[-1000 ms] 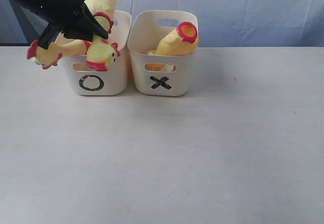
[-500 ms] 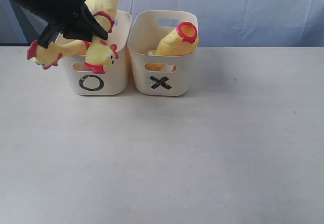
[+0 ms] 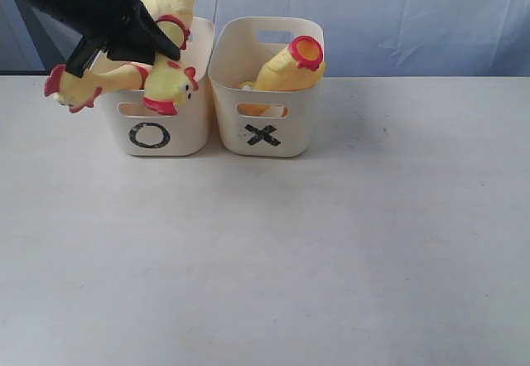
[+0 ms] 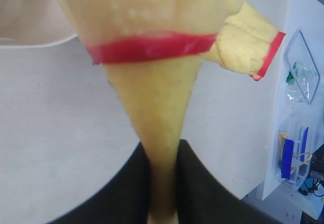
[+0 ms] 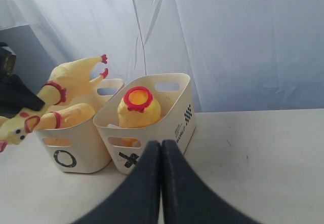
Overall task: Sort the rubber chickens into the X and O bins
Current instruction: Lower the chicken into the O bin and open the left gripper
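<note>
A white table [image 3: 331, 258] filled the lower three quarters of the exterior view, its top matte and faintly scuffed. Behind it a pale blue curtain [image 3: 414, 18] hung in soft vertical folds across the upper right and centre. A darker grey panel [image 3: 10, 51] stood at the upper left edge. The light was even and diffuse, with only weak shadows. The left wrist view caught clear plastic boxes [image 4: 301, 67] on a white surface beside the table.

My tabletop [image 3: 265, 250] is pale and off-white. Two cream tubs stand directly on it near its far edge, just beside each other: the O bin [image 3: 157, 130] on my left arm's side, the X bin [image 3: 265, 126] right of it
</note>
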Tool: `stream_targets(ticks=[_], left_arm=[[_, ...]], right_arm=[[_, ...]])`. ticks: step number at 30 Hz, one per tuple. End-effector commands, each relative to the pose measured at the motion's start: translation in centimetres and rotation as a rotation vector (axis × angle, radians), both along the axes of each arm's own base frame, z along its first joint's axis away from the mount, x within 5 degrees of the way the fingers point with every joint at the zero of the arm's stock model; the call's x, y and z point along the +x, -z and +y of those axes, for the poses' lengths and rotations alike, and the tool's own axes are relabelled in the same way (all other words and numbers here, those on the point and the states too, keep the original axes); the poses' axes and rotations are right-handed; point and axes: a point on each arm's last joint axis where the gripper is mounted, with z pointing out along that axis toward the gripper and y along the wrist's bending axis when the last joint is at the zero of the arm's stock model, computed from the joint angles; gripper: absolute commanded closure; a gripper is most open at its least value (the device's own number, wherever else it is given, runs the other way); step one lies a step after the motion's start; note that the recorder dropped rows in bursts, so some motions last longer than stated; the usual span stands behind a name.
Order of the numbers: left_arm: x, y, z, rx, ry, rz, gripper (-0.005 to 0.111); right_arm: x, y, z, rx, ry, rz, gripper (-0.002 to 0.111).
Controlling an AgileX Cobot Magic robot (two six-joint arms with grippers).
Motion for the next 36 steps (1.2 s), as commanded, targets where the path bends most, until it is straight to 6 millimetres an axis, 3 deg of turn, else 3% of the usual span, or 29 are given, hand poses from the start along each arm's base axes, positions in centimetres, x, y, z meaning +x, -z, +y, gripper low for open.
stream_targets(ticks=[1,6,22,36], left_arm=[[0.0,-0.5,0.0,-0.028,-0.012,-0.016,0.082],[0.0,-0.5,0.0,-0.026,-0.012,-0.016,0.073],[0.1,-1.0,-0.3,-0.075,-0.016,-0.020,0.073],[1.3,-1.9,-0.1,-0.046,-0.016,-0.238,0.076]], right_arm=[[0.0,0.1,0.0,-0.004,0.001,-0.004,0.109],[0.0,0.1,0.0,-0.004,0.001,-0.004,0.109],[0.0,0.1,0.0,-0.004,0.001,-0.004,0.109],[0.0,0.1,0.0,-0.003,0.001,-0.002,0.109]])
